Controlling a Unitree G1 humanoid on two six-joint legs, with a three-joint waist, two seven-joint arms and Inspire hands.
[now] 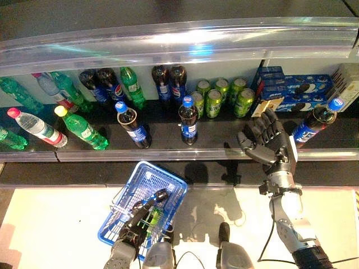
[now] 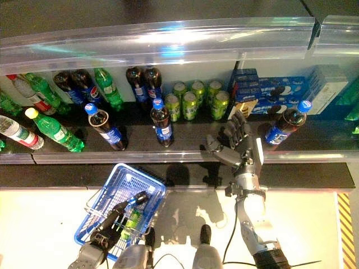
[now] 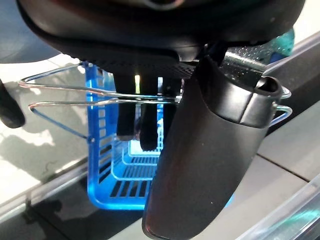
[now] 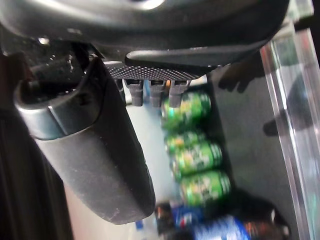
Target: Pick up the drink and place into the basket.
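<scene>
My left hand (image 1: 139,219) is shut on the thin wire handles (image 3: 75,97) of the blue basket (image 1: 147,178), which hangs low at the left in front of the shelf. Something green (image 1: 155,218) lies in the basket beside the hand. My right hand (image 1: 270,141) is open and empty, fingers straight, raised at the shelf's front edge. Green cans (image 1: 223,96) stand just beyond it to the left and also show in the right wrist view (image 4: 197,150). A cola bottle (image 1: 316,121) leans just right of the hand.
The shelf (image 1: 168,151) holds cola bottles (image 1: 188,120) in the middle, green and clear bottles (image 1: 81,130) at the left, and blue biscuit boxes (image 1: 294,89) at the back right. A clear guard rail (image 1: 168,45) spans the top.
</scene>
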